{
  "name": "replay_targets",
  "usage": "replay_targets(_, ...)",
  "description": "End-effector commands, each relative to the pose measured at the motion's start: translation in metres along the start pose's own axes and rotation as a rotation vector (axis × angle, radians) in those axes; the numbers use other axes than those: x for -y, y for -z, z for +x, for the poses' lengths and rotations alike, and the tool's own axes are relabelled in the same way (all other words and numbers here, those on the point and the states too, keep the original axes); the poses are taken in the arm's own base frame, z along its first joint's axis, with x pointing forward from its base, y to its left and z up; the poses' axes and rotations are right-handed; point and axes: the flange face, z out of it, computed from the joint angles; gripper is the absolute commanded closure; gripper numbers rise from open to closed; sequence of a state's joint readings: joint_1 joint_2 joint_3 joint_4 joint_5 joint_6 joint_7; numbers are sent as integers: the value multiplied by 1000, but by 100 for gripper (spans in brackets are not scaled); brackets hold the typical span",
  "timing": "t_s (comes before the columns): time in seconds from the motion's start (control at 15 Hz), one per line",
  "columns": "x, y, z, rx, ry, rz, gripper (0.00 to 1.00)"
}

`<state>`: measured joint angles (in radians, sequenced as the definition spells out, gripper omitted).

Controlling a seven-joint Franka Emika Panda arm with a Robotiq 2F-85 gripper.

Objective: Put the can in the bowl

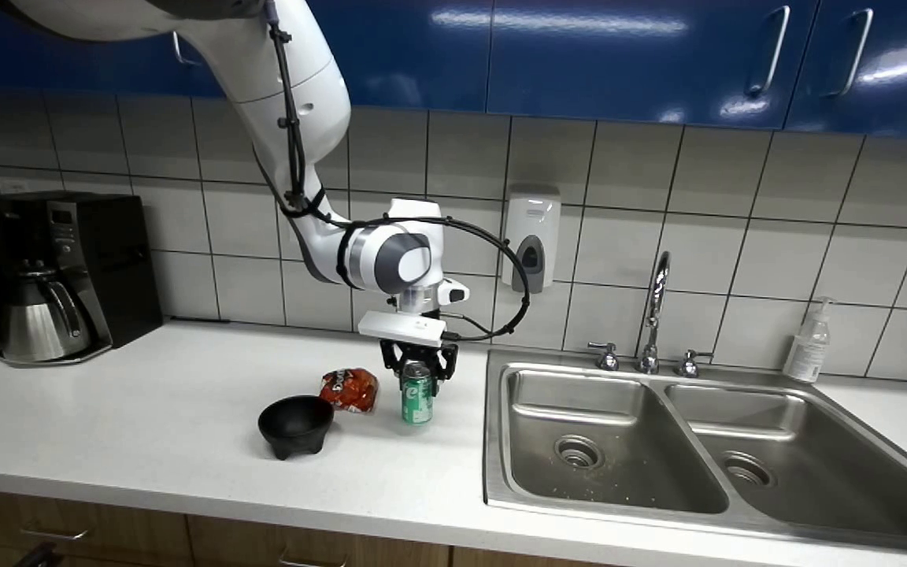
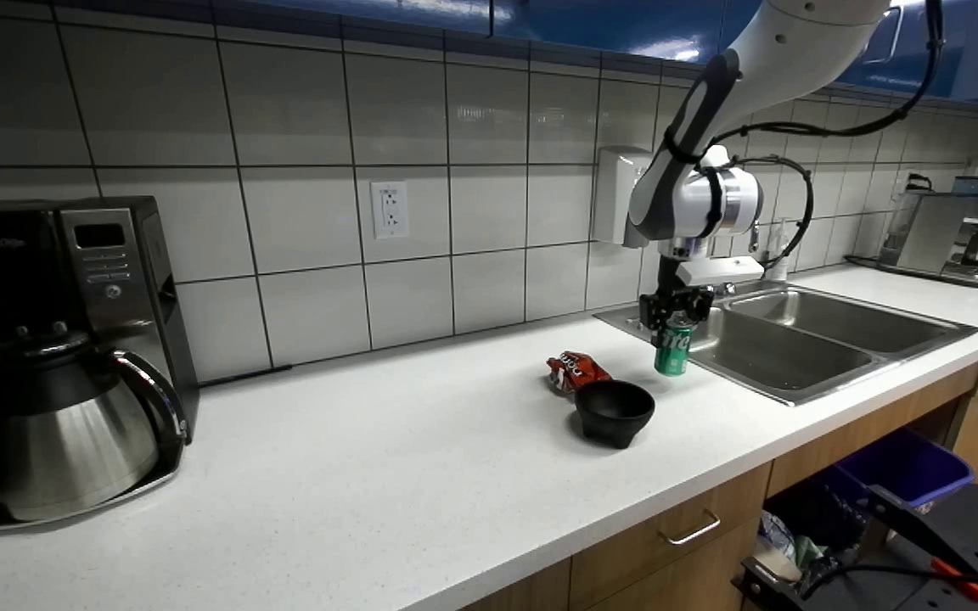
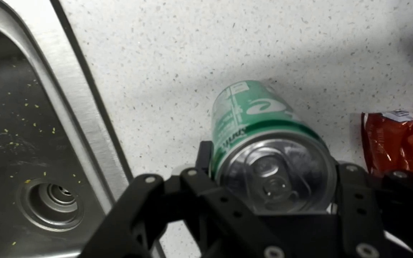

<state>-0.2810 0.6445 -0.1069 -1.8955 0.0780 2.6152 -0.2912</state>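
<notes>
The green can [image 1: 417, 402] with a silvery top is upright between the fingers of my gripper [image 1: 419, 384]. It also shows in an exterior view [image 2: 673, 352] and in the wrist view [image 3: 253, 107]. In the wrist view both fingers of my gripper [image 3: 274, 172] lie close against the can's sides, so it looks shut on the can. I cannot tell whether the can's base touches the counter. The black bowl [image 1: 296, 421] stands on the counter to the can's left in both exterior views [image 2: 615, 407]. The bowl is not clearly seen in the wrist view.
A red-orange snack packet [image 1: 349, 390] lies beside the bowl, between it and the can; it shows in the wrist view [image 3: 400, 143] too. The steel sink's rim [image 1: 496, 441] is right of the can. A coffee maker [image 1: 99, 260] stands far left. A soap dispenser [image 1: 532, 236] hangs behind.
</notes>
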Motion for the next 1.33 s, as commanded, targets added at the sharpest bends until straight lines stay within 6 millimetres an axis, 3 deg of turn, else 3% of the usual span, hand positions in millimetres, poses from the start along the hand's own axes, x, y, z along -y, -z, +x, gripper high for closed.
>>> replay_targets(0.0, 3, 29, -9, -20, 1, 22, 61)
replay_targets(0.67, 27, 58, -33, -34, 35, 48, 61)
replay_targets(1.27, 61, 77, -61, -29, 91, 75, 61)
